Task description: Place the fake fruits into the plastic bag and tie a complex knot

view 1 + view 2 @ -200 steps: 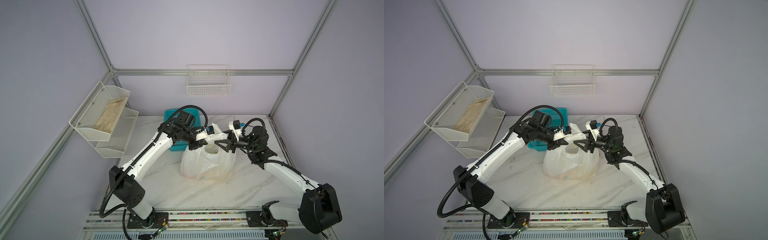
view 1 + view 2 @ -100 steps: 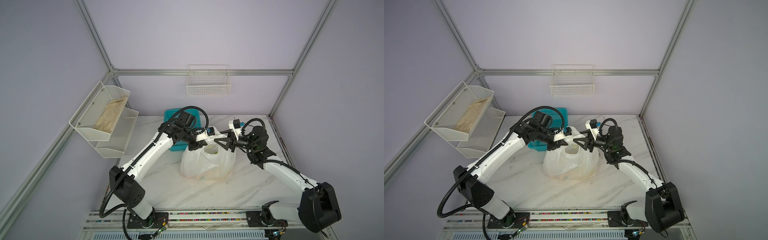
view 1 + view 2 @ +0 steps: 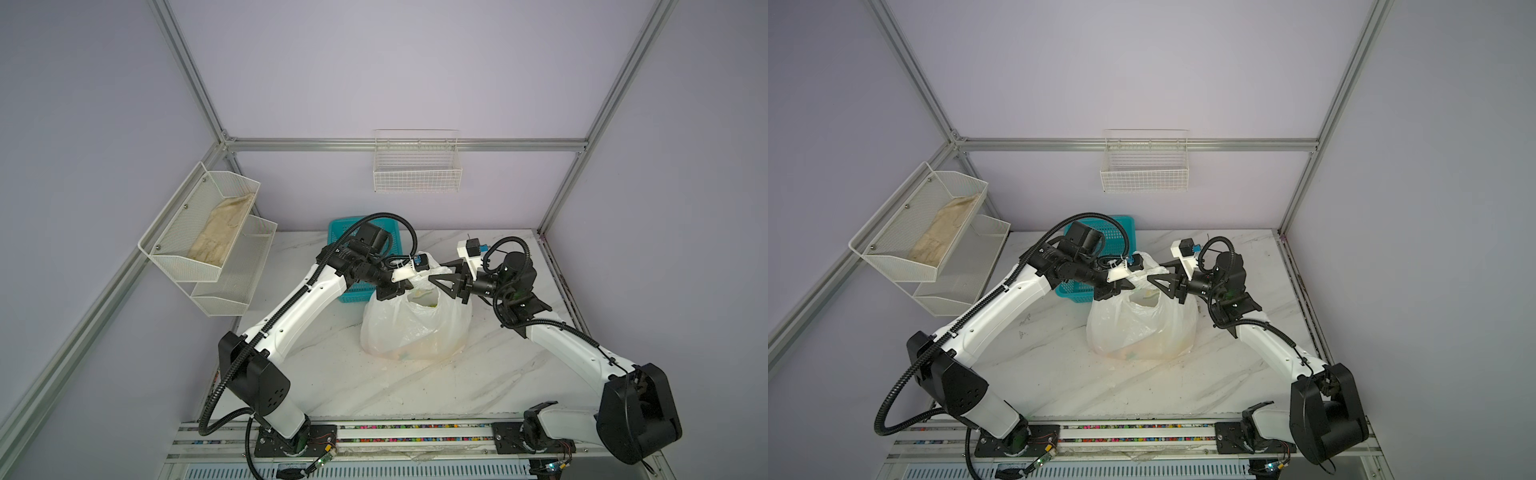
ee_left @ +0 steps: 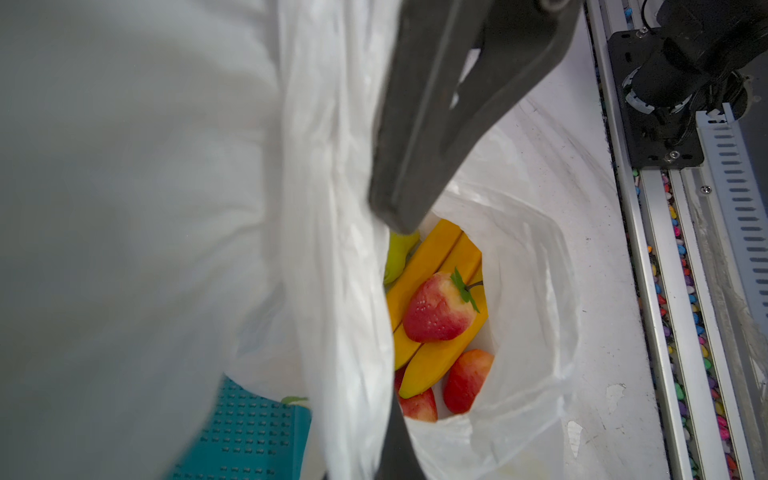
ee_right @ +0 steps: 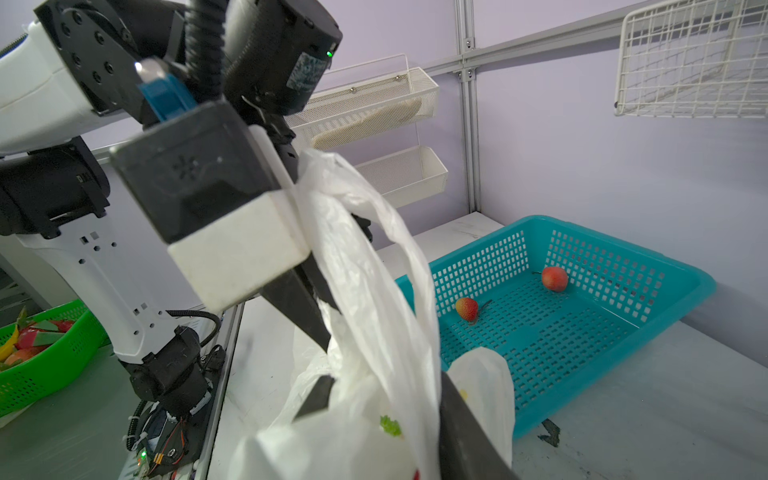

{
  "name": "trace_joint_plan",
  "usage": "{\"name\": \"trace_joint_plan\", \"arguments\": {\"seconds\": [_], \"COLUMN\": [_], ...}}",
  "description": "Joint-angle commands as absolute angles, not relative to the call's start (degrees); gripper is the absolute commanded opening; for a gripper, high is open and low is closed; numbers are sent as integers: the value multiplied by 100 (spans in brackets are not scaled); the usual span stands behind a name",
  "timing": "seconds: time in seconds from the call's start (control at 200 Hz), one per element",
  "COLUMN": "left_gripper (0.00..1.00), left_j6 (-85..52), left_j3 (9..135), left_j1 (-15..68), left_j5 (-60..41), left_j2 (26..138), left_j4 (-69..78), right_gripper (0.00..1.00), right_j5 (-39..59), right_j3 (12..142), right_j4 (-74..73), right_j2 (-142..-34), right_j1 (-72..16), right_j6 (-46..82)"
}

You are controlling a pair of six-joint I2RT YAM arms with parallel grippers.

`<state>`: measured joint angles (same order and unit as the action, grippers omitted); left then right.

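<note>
The bag (image 3: 415, 328) stands mid-tabletop (image 3: 374, 386), thin, white, translucent, its mouth open upward. Inside lie a yellow banana bunch (image 4: 432, 353), a strawberry (image 4: 436, 309) on top of it, more strawberries (image 4: 465, 380) beneath, and a green pear (image 4: 397, 253), half hidden. The left claw (image 3: 405, 286) is pinched shut on the bag's left handle, holding it up. The right claw (image 3: 437, 274) has its fingers apart, a handle strip running between them. On the left wall a rack (image 3: 183, 220) holds a cloth (image 3: 220, 232). Behind the bag, a teal basket (image 5: 482, 266) holds two red fruits (image 5: 466, 309); the left arm (image 3: 299, 307) reaches over it.
</note>
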<state>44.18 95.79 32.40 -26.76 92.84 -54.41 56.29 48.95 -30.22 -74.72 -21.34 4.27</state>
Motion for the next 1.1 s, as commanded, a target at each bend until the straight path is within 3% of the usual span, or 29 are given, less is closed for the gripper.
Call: {"name": "trace_joint_plan", "arguments": {"seconds": [0.0, 0.44, 0.6, 0.765, 0.93, 1.095], "left_gripper": [0, 0, 0, 0, 22, 58], "left_j6": [4499, 4482, 4482, 4321, 3991, 3243], "left_j3": [9713, 9546, 9477, 9330, 8820, 8076], "left_j1": [3261, 3260, 3261, 3265, 3245, 2995], "left_j5": [-2650, -2481, -2349, -2301, -2699, -3286], "left_j2": [9123, 9079, 9009, 8868, 8440, 7703], "left_j4": [-5283, -5205, -5177, -5113, -4630, -3586], "right_gripper": [42, 44, 36, 22, 3, 2], "right_j5": [5607, 5607, 5555, 5498, 5420, 5377], "right_j3": [5010, 4960, 4976, 4998, 4976, 4920], "right_j4": [-3273, -3450, -3314, -3112, -2802, -2514], "right_j2": [-7509, -7497, -7481, -7451, -7362, -7167], "right_j1": [-2165, -2163, -2167, -2162, -2162, -2164], "right_j6": [470, 634, 546, 438, 210, 51]}}
